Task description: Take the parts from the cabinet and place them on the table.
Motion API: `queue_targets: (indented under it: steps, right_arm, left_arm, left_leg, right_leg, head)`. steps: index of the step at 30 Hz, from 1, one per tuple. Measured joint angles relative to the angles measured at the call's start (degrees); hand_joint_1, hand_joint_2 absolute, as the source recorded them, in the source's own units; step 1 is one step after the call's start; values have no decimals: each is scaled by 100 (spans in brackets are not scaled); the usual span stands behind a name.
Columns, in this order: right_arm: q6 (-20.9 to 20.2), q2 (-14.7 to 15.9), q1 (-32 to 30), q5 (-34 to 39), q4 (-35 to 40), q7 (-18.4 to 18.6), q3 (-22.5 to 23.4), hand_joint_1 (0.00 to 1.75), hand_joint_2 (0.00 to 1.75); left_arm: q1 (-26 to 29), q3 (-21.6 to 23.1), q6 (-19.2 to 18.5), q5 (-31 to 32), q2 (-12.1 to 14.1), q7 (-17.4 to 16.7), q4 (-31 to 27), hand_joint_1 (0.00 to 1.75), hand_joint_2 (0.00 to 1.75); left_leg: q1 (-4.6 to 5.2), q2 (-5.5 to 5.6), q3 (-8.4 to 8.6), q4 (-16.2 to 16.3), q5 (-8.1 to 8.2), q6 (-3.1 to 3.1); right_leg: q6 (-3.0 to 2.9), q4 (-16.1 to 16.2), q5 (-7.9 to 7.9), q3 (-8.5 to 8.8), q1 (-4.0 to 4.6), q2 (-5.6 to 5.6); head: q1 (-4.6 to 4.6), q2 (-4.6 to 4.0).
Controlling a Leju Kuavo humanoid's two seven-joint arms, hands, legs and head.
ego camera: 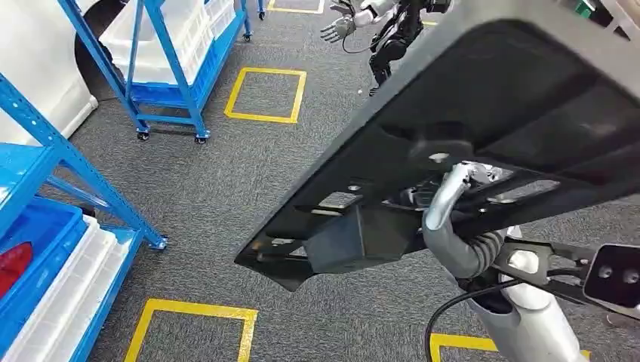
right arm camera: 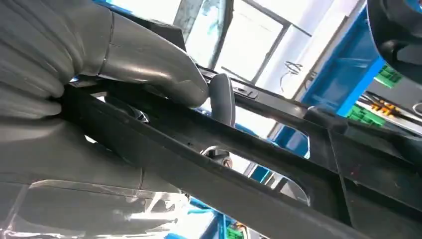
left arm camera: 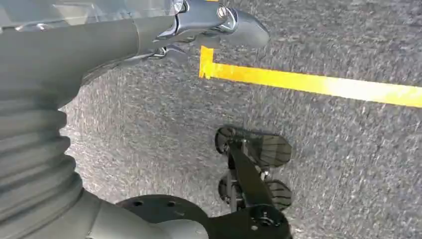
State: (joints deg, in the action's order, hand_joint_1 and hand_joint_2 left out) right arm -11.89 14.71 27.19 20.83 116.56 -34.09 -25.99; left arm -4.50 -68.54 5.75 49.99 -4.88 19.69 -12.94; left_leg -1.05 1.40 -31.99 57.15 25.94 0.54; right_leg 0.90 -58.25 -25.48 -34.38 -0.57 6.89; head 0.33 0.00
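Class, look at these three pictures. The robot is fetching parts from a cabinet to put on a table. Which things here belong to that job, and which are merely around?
Part of the job:
black part, carried tilted above the floor
right hand, gripping a bar of that part

Merely around:
blue racks with white bins
red thing in a blue bin
yellow floor squares
second robot at the back
left hand, hanging over the floor

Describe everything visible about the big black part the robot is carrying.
The black part is a large, flat, elongated panel, apparently moulded plastic, with a paler grey band along its upper edge. Its underside faces the head camera, showing ribs, cut-outs, small metal clips and a boxy block near its lower end. It is held tilted above the grey carpet, lower end toward the robot's left. The right hand grips it from below; in the right wrist view fingers wrap a rib.
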Motion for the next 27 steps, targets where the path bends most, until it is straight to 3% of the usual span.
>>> queue_targets:
  steps: [1,2,4,5,6,8,9,10,11,14,15,16,17,19,20,21,22,23,24,25,26,27]
  right_arm:
    - [-26,33,-3,13,-2,-44,46,175,175]
    - [-51,44,-8,22,-4,-66,88,175,175]
    - [-59,61,-65,13,-9,-68,127,175,175]
    - [-55,64,-111,-24,-9,-55,138,175,175]
    - [-46,68,-161,-72,-9,-35,158,175,175]
    - [-42,68,-224,-140,-9,-11,206,175,175]
    - [-44,68,-227,-155,-9,-7,234,175,175]
    - [-46,68,-218,-179,-9,-5,274,175,175]
    - [-46,68,-225,-203,-7,11,299,175,175]
    - [13,68,-318,-378,-2,11,400,175,175]
    - [59,64,-383,-439,22,-14,438,175,175]
    - [81,64,-427,-498,59,-62,475,175,175]
    - [103,61,-478,-571,85,-110,507,175,175]
    - [138,61,-687,-684,144,-206,573,175,175]
    - [142,61,-800,-728,157,-249,621,175,175]
    - [142,64,-884,-750,166,-273,667,175,175]
    - [142,66,-937,-761,177,-296,708,175,175]
    - [142,64,-977,-765,195,-306,728,175,175]
    - [140,64,-1011,-776,230,-324,770,175,175]
    - [140,64,-1054,-793,251,-341,803,175,175]
    - [140,64,-1081,-820,267,-368,822,175,175]
    - [144,64,-1145,-892,295,-398,835,175,175]
  left_arm:
    - [-4,4,24,0,-13,-2,0,0,175]
    - [3,4,31,2,-13,-22,0,0,175]
    - [30,4,33,2,-13,-72,0,0,175]
    - [26,4,33,4,-15,-107,0,0,175]
    - [20,4,24,6,-17,-140,0,0,175]
    - [11,9,-6,55,-30,-179,2,0,175]
    - [12,20,-26,98,-35,-210,0,0,175]
    - [12,31,-37,116,-37,-249,0,0,175]
    - [13,31,-54,135,-35,-286,0,0,175]
    - [-11,35,-87,166,-8,-488,0,0,175]
    - [-23,39,-89,179,16,-566,0,0,175]
    - [-24,39,-89,181,51,-649,0,0,175]
    - [-15,39,-78,175,59,-752,0,0,175]
    - [30,15,-2,91,112,-903,0,0,175]
    - [63,-9,66,33,140,-959,0,0,175]
    - [86,-28,109,-9,160,-981,0,0,175]
    - [94,-46,127,-44,171,-986,0,0,175]
    - [91,-63,127,-61,182,-981,0,0,175]
    - [88,-85,109,-68,188,-955,0,0,175]
    - [90,-105,92,-70,199,-940,0,0,175]
    - [90,-118,81,-74,199,-924,0,0,175]
    - [94,-129,48,-77,199,-905,0,0,175]
  left_leg:
    - [8,-44,9,-26,-7,38]
    - [24,-119,1,-26,-3,61]
    - [50,-281,-4,-23,11,77]
    - [55,-361,-5,-20,18,76]
    - [57,-428,1,-20,28,73]
    - [58,-549,24,-13,55,49]
    - [62,-601,46,-10,73,32]
    - [103,-647,60,0,98,-5]
    - [112,-689,62,4,111,-34]
    - [106,-856,128,-12,144,-128]
    - [69,-775,117,24,201,-162]
    - [55,-474,55,221,343,-174]
    - [40,-310,-114,603,563,-175]
    - [40,-194,-572,1545,955,-198]
    - [40,-186,-741,1841,994,-206]
    - [40,-183,-753,1804,874,-201]
    - [39,-176,-646,1514,649,-189]
    - [38,-142,-436,1014,352,-173]
    - [32,-8,-183,452,67,-152]
    - [18,319,-43,167,88,-131]
    - [-3,371,-6,56,93,-143]
    - [18,314,-17,79,92,-134]
  right_leg:
    - [13,-219,-157,-118,35,-315]
    - [34,-651,-388,-340,33,-493]
    - [62,-1590,-746,-822,5,-621]
    - [73,-1792,-754,-934,-9,-632]
    - [77,-1675,-623,-883,-19,-640]
    - [55,-737,-141,-395,-17,-750]
    - [29,-210,49,-101,-5,-921]
    - [4,70,-9,27,62,-1156]
    - [-49,70,30,20,74,-1055]
    - [-127,93,34,9,95,-865]
    - [-165,143,65,64,34,-808]
    - [-196,157,65,77,37,-760]
    - [-225,152,64,77,37,-721]
    - [-243,146,54,81,52,-583]
    - [-247,132,51,79,61,-496]
    - [-249,116,45,80,62,-412]
    - [-241,102,38,82,60,-328]
    - [-226,85,26,89,55,-243]
    - [-204,67,10,98,46,-166]
    - [-179,53,-3,90,38,-106]
    - [-144,11,-8,47,44,-37]
    - [-100,26,14,25,11,18]
  head:
    - [52,0]
    - [64,0]
    - [59,0]
    - [64,0]
    - [62,0]
    - [66,0]
    - [66,0]
    - [64,0]
    - [46,0]
    - [57,0]
    - [55,2]
    - [48,0]
    - [37,0]
    - [16,0]
    - [11,0]
    - [18,0]
    - [11,0]
    - [11,2]
    - [13,0]
    - [16,0]
    - [29,0]
    - [11,0]
